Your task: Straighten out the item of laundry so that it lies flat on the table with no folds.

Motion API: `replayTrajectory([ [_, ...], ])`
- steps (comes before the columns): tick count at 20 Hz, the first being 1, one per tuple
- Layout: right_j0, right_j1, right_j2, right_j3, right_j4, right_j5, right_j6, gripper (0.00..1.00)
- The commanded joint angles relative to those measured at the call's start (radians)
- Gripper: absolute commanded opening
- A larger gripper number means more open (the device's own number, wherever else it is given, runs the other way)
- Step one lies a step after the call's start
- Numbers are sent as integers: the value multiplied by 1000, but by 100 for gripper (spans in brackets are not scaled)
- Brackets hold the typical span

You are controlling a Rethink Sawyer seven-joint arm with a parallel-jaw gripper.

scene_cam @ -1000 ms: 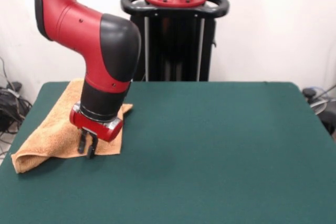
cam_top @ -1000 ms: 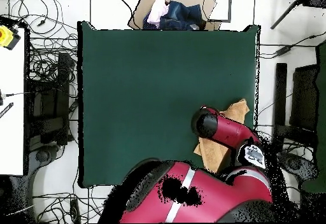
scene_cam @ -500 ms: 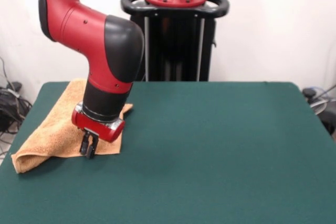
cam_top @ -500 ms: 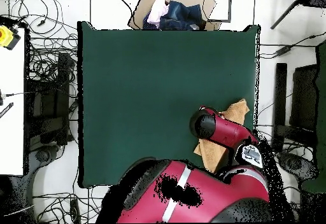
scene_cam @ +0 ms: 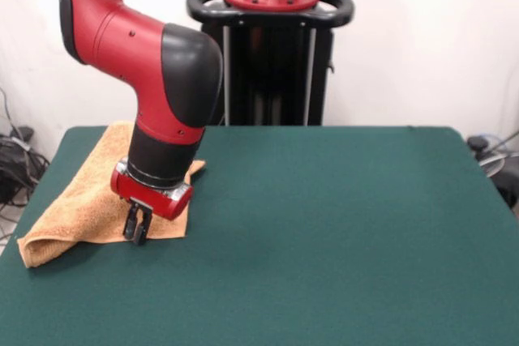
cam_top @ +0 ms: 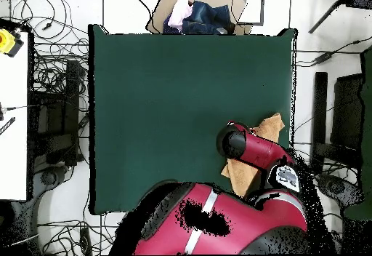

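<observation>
At the towel's [scene_cam: 89, 192] near edge on the bench [scene_cam: 324, 241], jaws appear pinched together on its hem, grasp step underway; next, drawing the fold open.

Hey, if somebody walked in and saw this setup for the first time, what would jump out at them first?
The big red and black arm dominates, reaching down over the left end of the green table in the front view. Its gripper sits at the near edge of an orange-tan towel, fingers close together on the cloth. The towel lies rumpled and folded near the table's left edge, one corner doubled over.
</observation>
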Motion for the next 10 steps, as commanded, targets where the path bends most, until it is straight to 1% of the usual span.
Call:
replayTrajectory([
  [1, 39, 83, 46, 87, -4, 22, 167, 0],
  [4, 70, 89, 49, 66, 42, 44, 204, 0],
  [10, 123, 115, 25, 43, 93, 52, 237, 0],
])
